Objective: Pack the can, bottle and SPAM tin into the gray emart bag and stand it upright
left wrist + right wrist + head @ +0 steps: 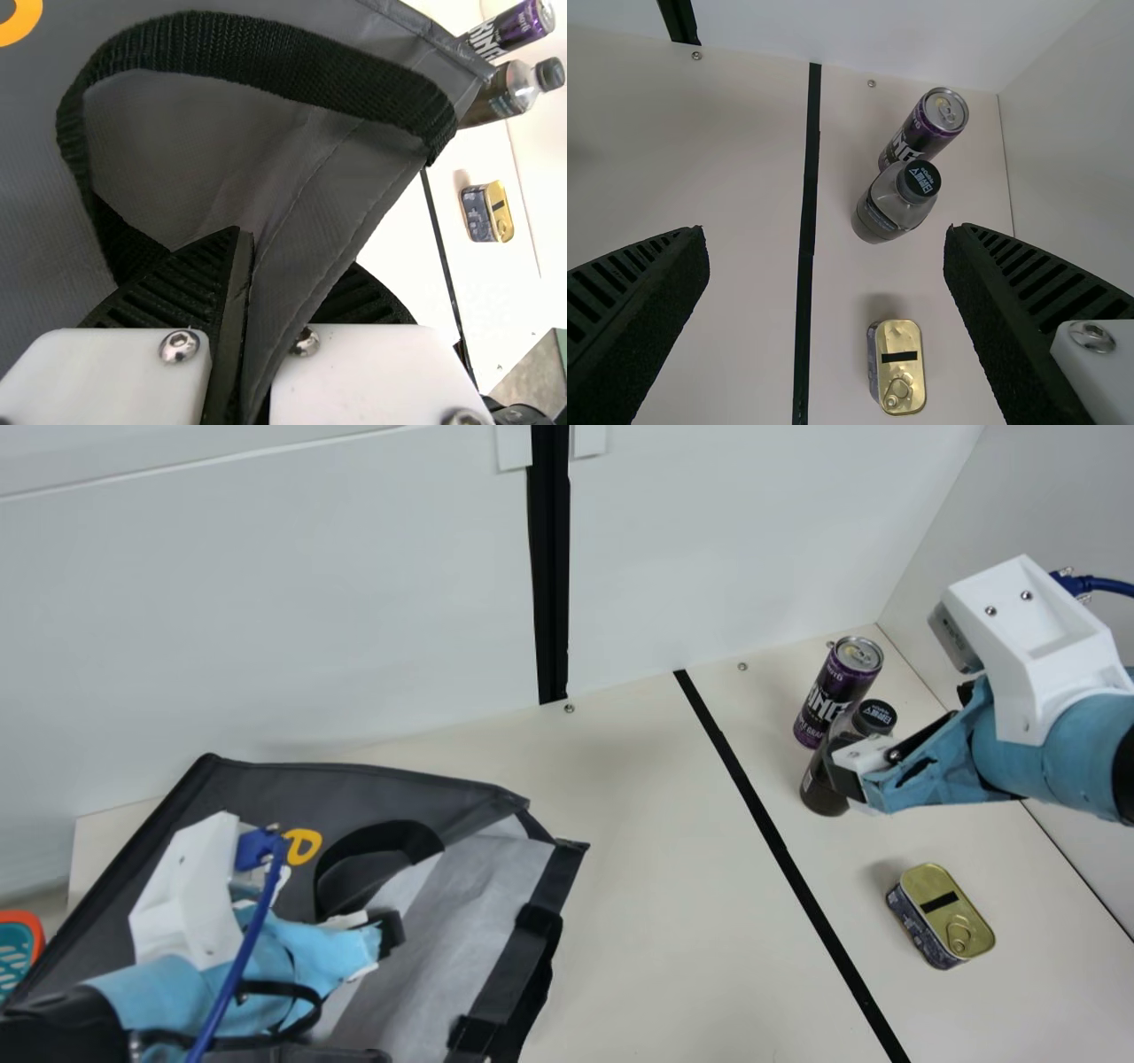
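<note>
The gray bag (257, 779) lies at the left with its mouth toward the right. My left gripper (381, 943) is at the bag's upper edge; in the left wrist view this gripper (244, 328) is shut on the gray fabric (292, 230) beside the black handle. My right gripper (855, 775) hangs by the bottle, and in the right wrist view the same gripper (828, 266) stands open with nothing between its fingers. The purple can (837, 691) and the dark bottle (828, 771) stand close together. Nearer the front, the SPAM tin (943, 917) rests on the table.
A black tape line (780, 850) runs across the table (656, 921) between the bag and the three items. White walls (354, 620) rise behind and at the right. An orange-rimmed teal object (18, 948) shows at the left edge.
</note>
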You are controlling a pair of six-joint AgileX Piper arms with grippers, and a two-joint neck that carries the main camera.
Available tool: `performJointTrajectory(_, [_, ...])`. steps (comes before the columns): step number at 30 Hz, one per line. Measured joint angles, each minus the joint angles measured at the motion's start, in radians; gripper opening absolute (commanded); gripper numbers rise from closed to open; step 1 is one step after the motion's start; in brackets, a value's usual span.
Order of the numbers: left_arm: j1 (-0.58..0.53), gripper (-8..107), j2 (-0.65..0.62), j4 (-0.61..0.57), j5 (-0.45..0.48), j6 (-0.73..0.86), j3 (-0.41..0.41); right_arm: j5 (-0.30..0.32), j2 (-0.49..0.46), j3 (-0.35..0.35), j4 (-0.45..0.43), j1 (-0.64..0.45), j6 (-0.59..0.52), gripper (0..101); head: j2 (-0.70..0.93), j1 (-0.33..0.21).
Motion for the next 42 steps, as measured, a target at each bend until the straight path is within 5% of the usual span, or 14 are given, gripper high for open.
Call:
performJointTrajectory(20, [0.16,-8,0.026,-0.115,0.019,0.159,-0.017,0.0,0.0,0.0,0.0,0.0,0.0,95,-0.002,0.0])
performJointTrajectory(42, [0.187,-8,0.034,-0.131,0.029,0.185,-0.03,0.0,0.0,0.0,0.0,0.0,0.0,95,0.0,0.0])
